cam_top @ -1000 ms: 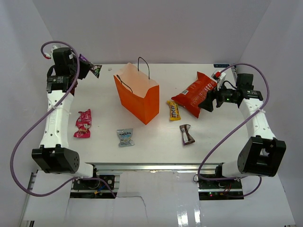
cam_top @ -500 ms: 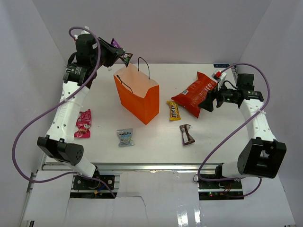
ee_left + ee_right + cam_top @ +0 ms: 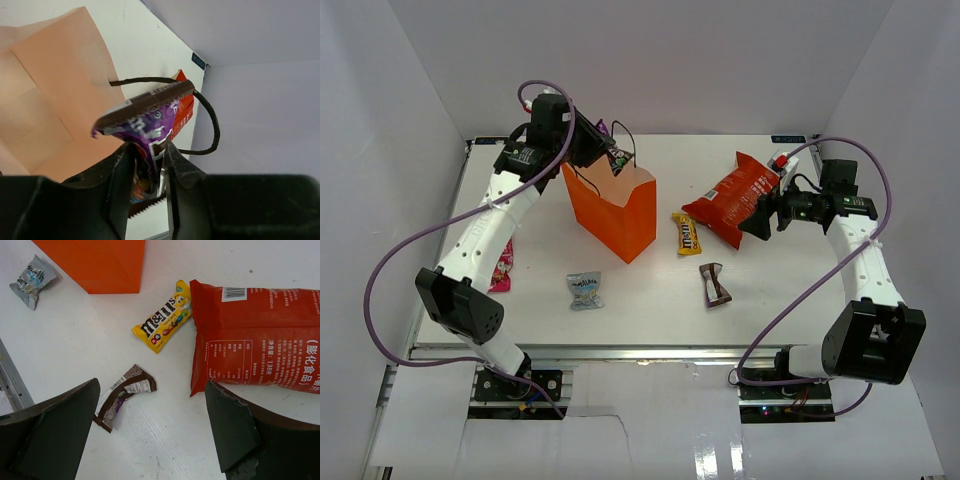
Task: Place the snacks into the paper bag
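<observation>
Step in hand is judged to be the drop-off of one snack. A purple packet (image 3: pixel 150 115) is pinched between the fingers of the left gripper (image 3: pixel 147 160), gripped around its middle, with the dark sealed edge pointing up. In the top view, the packet is held in the upper middle of the frame, over the back rim of the paper bag (image 3: pixel 620 215). In the left wrist view, the bag's pale inner wall fills the upper left and a black cord handle (image 3: pixel 210 120) loops just behind the packet. Whether the packet is fully above the opening or only at its edge cannot be told. The bag stands upright on the table (image 3: pixel 770 290), centre-left. The right gripper (image 3: pixel 757 220) is spread wide with nothing in it, held at the right of the frame just beside the lower end of the red chip bag (image 3: pixel 730 200); contact cannot be confirmed. Out on the table are the yellow candy packet (image 3: pixel 687 233) between the orange bag and the chip bag, the brown-white wrapper (image 3: pixel 714 283) below it, the pale-blue wrapper (image 3: pixel 585 290) at lower centre and the pink wrapper (image 3: pixel 503 275) at left, partly hidden by the left arm. Next, the packet should be centred over the mouth, clear of the handle, then released. Five items are left.
</observation>
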Tool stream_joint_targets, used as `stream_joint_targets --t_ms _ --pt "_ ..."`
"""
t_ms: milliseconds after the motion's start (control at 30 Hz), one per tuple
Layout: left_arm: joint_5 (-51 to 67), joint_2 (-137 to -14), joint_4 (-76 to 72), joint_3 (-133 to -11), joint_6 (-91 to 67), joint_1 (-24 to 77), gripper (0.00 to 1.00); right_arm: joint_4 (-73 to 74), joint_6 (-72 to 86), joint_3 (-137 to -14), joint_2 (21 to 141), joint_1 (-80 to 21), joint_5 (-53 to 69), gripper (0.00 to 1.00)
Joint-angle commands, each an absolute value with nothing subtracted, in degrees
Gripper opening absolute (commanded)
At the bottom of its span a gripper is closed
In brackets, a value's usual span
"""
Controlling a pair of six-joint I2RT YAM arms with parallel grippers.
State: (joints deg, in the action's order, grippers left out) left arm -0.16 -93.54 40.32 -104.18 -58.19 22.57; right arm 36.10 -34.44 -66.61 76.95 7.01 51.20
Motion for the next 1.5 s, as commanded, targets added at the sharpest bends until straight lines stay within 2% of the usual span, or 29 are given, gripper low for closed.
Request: stream_joint_targets --t_ms 0,33,167,367,500,600,633,700,833,1067,1233,1300,1467 --pt "-2.19 -92.11 40.16 -104.24 -58.89 22.94 0.41 36.12 -34.1 -65.92 75.32 7.03 52.73 0.91" --pt "-2.46 -92.11 40.17 -104.33 -58.89 22.94 0.48 36.21 -34.1 -65.83 75.32 7.03 52.73 0.91" --pt "-2.72 -92.11 40.78 -105.12 -58.62 22.94 0.62 36.47 -34.19 -65.74 75.41 6.94 52.82 0.91" --pt "-2.64 -93.43 41.04 -110.64 -55.56 22.94 0.7 36.57 -31.56 -66.27 76.02 3.27 49.4 0.94" --pt "-0.1 -93.79 39.3 -116.8 -43.48 22.94 0.77 36.04 -25.33 -66.53 77.95 -3.5 43.88 1.0" --pt "0.89 -90.89 35.69 -115.5 -36.41 22.94 0.81 33.58 -16.81 -66.53 79.89 -9.65 36.59 1.0" --pt "-1.21 -87.66 34.38 -114.36 -33.17 22.85 0.82 32.01 -14.61 -66.62 81.11 -12.63 31.17 0.95" --pt "-4.9 -83.52 32.7 -108.48 -30.25 22.94 0.86 30.77 -8.74 -67.06 82.61 -15.28 26.3 0.94" --pt "-11.15 -67.82 28.14 -94.16 -27.51 22.85 0.88 27.35 -0.45 -68.38 87.52 -20.38 19.43 0.91" --pt "-16.17 -48.46 32.95 -71.12 -38.11 22.85 0.89 23.65 8.96 -70.75 96.66 -23.11 12.5 0.87" --pt "-17.31 -41.4 37.69 -60.05 -43.94 22.85 0.9 21.54 9.4 -72.33 101.68 -24.52 6.08 0.86" --pt "-17.32 -40.0 38.58 -58.19 -45.6 22.85 0.9 19.61 9.49 -72.86 102.91 -24.96 1.96 0.8" --pt "-15.82 -40.34 39.73 -55.46 -47.37 22.85 0.9 16.44 11.6 -74.09 106.96 -26.54 -4.73 0.79"
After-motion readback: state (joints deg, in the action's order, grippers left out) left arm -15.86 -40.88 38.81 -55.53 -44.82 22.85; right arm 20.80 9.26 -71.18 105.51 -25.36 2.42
